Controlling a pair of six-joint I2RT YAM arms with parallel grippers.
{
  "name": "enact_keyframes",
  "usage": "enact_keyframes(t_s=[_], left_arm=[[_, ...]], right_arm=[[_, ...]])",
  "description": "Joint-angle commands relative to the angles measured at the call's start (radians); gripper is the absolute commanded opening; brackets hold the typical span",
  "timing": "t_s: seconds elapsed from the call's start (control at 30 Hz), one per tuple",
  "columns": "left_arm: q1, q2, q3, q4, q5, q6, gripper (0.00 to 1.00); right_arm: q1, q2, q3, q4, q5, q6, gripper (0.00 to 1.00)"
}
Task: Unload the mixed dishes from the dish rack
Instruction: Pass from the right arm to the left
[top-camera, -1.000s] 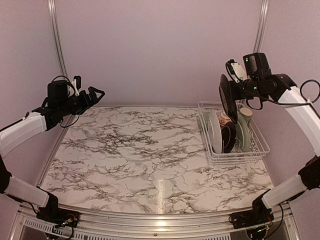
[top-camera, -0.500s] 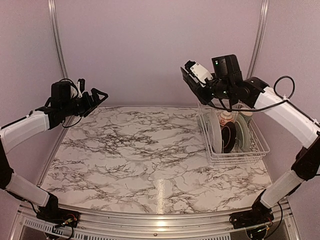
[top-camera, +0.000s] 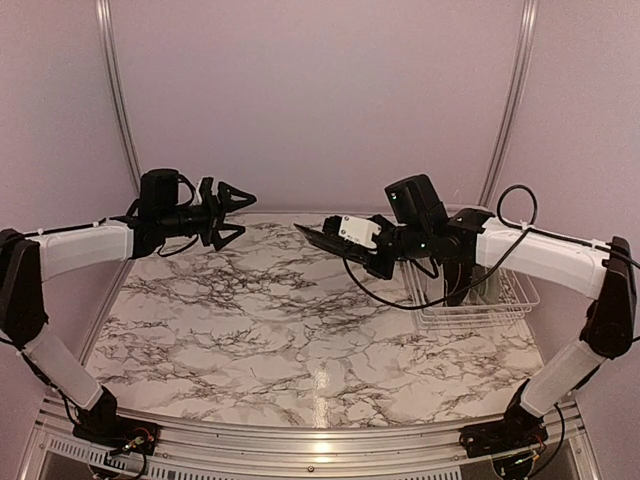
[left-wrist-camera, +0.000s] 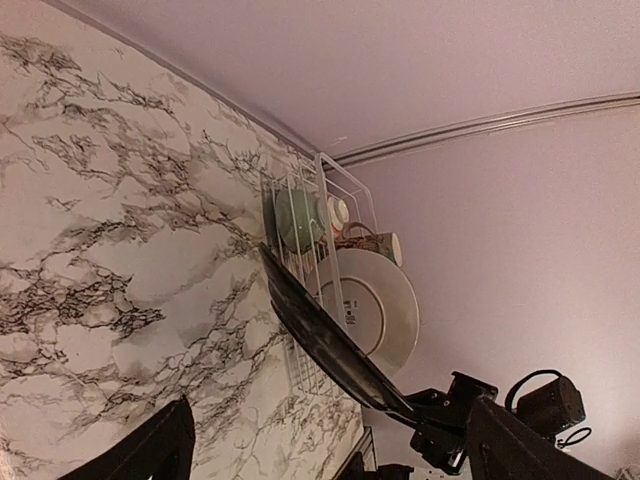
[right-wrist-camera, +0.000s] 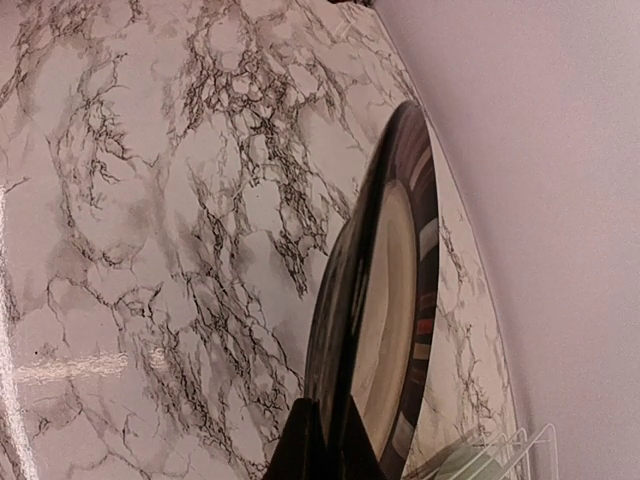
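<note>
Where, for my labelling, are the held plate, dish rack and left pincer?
dark-rimmed plate (right-wrist-camera: 385, 330), right wrist view, pale inner face.
dish rack (top-camera: 490, 312), top view, front wire rim.
left pincer (top-camera: 248, 213), top view, between fingertips.

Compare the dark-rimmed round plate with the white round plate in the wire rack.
The dark-rimmed round plate is in the air, clamped by the right gripper; the white round plate stands on edge in the white wire rack. One rim is dark, the other pale. Both are round.

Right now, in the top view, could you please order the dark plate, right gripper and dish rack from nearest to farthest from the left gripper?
From the left gripper:
1. dark plate, mid-air, centre.
2. right gripper, holding that plate.
3. dish rack, far right.
</note>
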Motion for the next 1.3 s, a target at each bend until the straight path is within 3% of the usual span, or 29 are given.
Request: enact_keyframes(t_s=[0.0,0.17,0.27,0.37,0.53,0.83,1.27], left_arm=[[-0.065,0.090,0.048,0.032,0.048,-0.189,0.97],[-0.136,0.178,0.039,0.143,0.081,-0.320,0.94],[-0.167,0.204,0.045,0.171,0.081,-0.341,0.87],[-0.183,0.210,0.032,0.155,0.061,-0.333,0.79],[-0.189,0.219,0.021,0.114,0.058,-0.309,0.58],[-0.195,0.235,0.079,-0.114,0.042,-0.161,0.38],[-0.203,0.243,0.078,-0.115,0.036,-0.125,0.02]], right_arm=[[0.051,-0.018,0.021,0.259,-0.037,-0.092,0.00],[0.090,0.016,0.012,0.262,-0.021,-0.115,0.00],[0.102,0.022,0.006,0.270,-0.004,-0.117,0.00],[0.107,0.015,-0.012,0.288,-0.002,-0.119,0.00],[0.129,0.025,-0.041,0.291,0.065,-0.172,0.00],[0.180,0.035,-0.096,0.356,0.176,-0.216,0.00],[0.243,0.074,-0.145,0.480,0.324,-0.303,0.01]])
